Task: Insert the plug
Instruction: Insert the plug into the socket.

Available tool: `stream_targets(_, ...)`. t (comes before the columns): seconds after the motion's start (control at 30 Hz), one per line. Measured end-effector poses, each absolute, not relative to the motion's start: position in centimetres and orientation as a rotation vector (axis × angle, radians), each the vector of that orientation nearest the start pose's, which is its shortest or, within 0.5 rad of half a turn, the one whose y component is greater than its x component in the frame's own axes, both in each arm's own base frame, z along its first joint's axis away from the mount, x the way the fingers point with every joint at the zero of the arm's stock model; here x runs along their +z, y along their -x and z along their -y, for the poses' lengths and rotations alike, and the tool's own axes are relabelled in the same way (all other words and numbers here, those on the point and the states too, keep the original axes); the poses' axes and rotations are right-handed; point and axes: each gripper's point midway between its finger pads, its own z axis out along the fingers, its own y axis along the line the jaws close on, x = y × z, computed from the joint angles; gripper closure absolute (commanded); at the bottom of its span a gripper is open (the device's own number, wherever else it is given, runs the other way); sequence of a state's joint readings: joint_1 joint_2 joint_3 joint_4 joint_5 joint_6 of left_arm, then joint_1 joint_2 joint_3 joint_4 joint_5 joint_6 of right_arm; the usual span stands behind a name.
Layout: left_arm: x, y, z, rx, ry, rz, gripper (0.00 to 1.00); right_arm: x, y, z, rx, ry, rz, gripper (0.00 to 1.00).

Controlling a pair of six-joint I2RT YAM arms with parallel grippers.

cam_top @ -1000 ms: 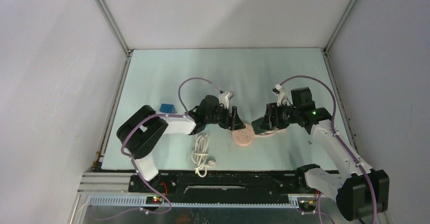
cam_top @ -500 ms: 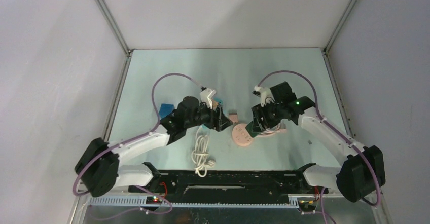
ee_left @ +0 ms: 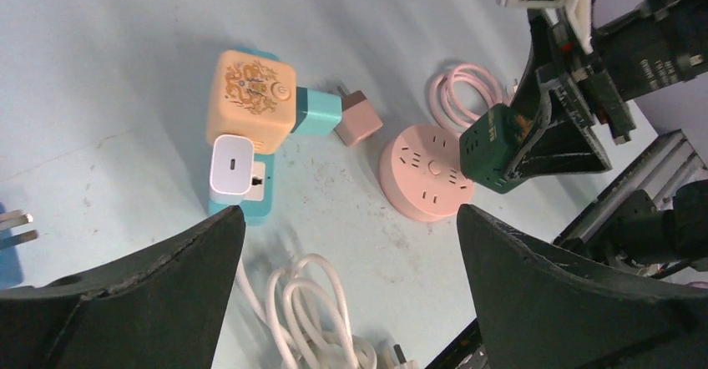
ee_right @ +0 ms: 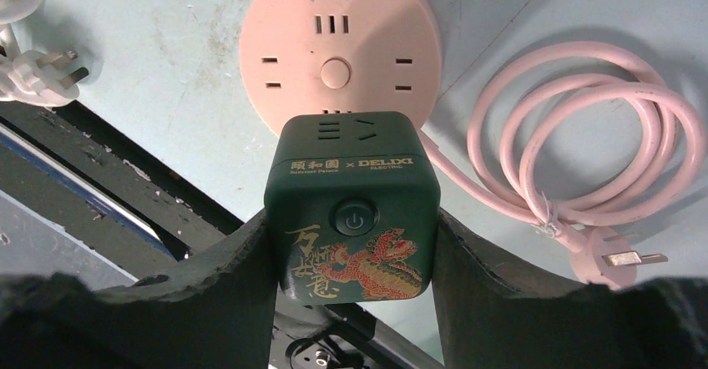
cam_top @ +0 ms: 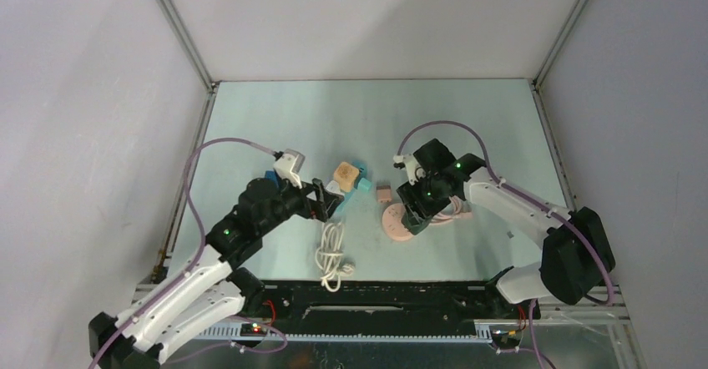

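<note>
Left arm: drawn back toward the near-left corner since 0.5 s ago.
Left gripper (cam_top: pixel 326 199): jaws spread wide, holding nothing.
Right gripper (cam_top: pixel 415 210): clamped on the green cube plug (ee_right: pixel 351 177).
Round pink socket (ee_right: pixel 334 35): mid-table toward the near edge, with the plug over its rim; contact cannot be told.
Orange cube (ee_left: pixel 250 100): left of the socket, now clear of the left arm.
Right wrist view only: the plug's power button.
</note>
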State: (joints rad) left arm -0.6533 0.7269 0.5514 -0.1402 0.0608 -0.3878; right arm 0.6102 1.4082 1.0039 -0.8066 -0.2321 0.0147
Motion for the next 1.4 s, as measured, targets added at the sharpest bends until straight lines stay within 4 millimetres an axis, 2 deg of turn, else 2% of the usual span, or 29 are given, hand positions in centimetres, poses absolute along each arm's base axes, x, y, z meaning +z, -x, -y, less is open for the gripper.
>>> stream_targets(0.13, 20.1, -21.7, 19.0, -0.735, -0.274, -1.904, 0.00, 8.6, -19.9, -19.5, 0.454, 0.919, -2.692, 1.00)
stream_targets(0.27, 19.7, -21.9, 18.6, -0.714, -0.260, -1.919, 0.00, 8.6, -19.9, -20.1, 0.447, 0.934, -2.689, 1.00)
stream_targets(0.5, 16.3, -22.2, 18.6, -0.669, -0.265, -2.026, 0.00, 8.6, -19.8, -20.3, 0.423, 0.940, -2.690, 1.00)
stream_targets(0.6, 15.6, -22.2, 18.5, -0.661, -0.267, -2.046, 0.00, 8.6, -19.8, -20.2, 0.403, 0.940, -2.696, 1.00)
stream_targets(1.4, 15.5, -22.3, 18.6, -0.667, -0.263, -2.039, 0.00, 8.6, -20.2, -20.2, 0.337, 0.846, -2.727, 1.00)
